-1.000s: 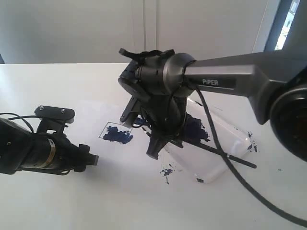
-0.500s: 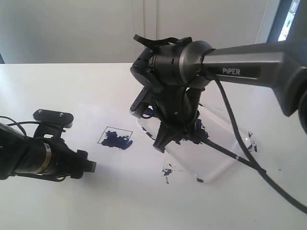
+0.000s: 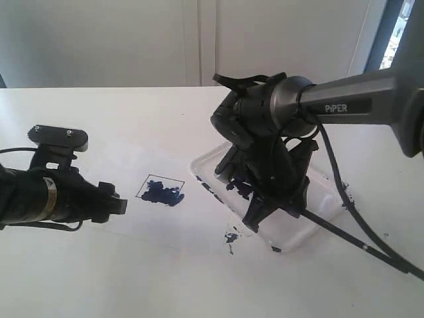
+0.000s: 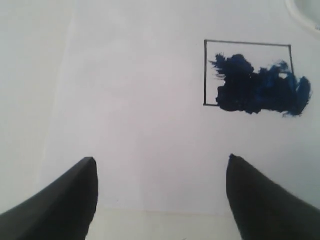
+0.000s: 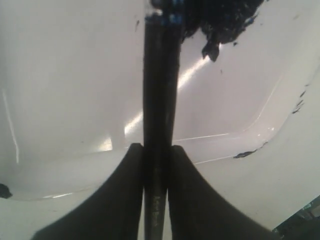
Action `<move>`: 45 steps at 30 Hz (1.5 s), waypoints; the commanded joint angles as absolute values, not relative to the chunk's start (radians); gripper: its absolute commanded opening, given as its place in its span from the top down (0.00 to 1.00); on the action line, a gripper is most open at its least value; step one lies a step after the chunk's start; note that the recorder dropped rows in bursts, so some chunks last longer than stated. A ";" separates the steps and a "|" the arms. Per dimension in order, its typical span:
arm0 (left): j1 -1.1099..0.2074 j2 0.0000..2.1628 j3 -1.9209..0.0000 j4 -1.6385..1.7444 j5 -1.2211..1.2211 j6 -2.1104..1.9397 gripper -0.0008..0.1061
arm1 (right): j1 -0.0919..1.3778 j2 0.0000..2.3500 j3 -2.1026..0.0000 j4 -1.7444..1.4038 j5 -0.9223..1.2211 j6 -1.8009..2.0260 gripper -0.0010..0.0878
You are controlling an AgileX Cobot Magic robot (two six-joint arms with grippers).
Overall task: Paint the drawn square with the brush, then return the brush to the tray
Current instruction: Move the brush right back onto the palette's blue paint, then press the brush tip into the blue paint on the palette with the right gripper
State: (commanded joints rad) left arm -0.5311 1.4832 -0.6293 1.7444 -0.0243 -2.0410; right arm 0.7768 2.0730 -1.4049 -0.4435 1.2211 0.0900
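Observation:
The drawn square [image 3: 161,190] [image 4: 247,75] holds a dark blue smear that spills past one side. My right gripper [image 3: 275,212] [image 5: 159,150] hangs low over the tray [image 3: 211,161] [image 5: 75,75], shut on the brush [image 3: 331,227] [image 5: 160,100]. The brush handle sticks out toward the lower right in the exterior view. Its tip lies at the dark paint blot [image 5: 225,15] in the tray. My left gripper [image 3: 119,207] [image 4: 160,170] is open and empty, a short way left of the square and just above the table.
A small stray paint splatter [image 3: 230,236] sits on the table in front of the tray. More specks [image 3: 349,202] mark the tray's right end. A black cable [image 3: 338,179] hangs from the right arm across the tray.
My right gripper has carried the brush rightward, further over the tray. The left gripper has drawn back slightly to the left.

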 joint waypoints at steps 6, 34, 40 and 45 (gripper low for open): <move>-0.531 1.429 -0.629 1.744 -0.024 -2.041 0.30 | 0.777 2.058 -1.380 -0.444 1.214 0.109 0.99; -0.531 1.398 -0.629 1.744 -0.056 -2.041 0.30 | 0.779 1.945 -1.372 -0.375 1.221 0.095 0.39; -0.531 1.458 -0.629 1.744 -0.068 -2.041 0.30 | 0.779 1.945 -1.265 -0.428 1.199 0.085 0.39; -0.531 1.490 -0.629 1.744 -0.055 -2.040 0.30 | 0.777 1.947 -1.229 -0.428 1.124 0.085 0.40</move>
State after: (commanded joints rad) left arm -0.5311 1.4900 -0.6293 1.7444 -0.0553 -2.0398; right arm 0.7771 1.9470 -1.2292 -0.4284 1.1235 0.0853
